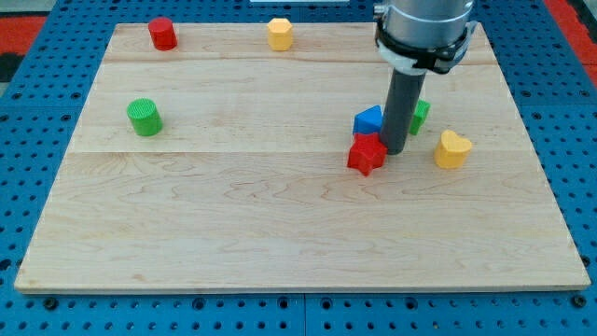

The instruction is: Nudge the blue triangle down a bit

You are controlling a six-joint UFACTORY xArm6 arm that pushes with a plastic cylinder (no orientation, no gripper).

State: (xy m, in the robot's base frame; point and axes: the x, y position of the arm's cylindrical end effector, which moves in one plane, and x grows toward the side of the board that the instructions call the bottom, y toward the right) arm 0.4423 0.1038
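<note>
The blue triangle (368, 119) sits on the wooden board right of centre, partly hidden by my rod. My tip (393, 151) rests on the board just right of the blue triangle and slightly below it. A red star-shaped block (366, 154) lies directly below the blue triangle, touching or nearly touching my tip on its left side. A green block (421, 115) is partly hidden behind the rod on its right.
A yellow heart-shaped block (451, 148) lies right of my tip. A green cylinder (145, 117) is at the left, a red cylinder (162, 34) at top left, a yellow hexagon (280, 34) at top centre. The wooden board (233, 233) lies on a blue pegboard.
</note>
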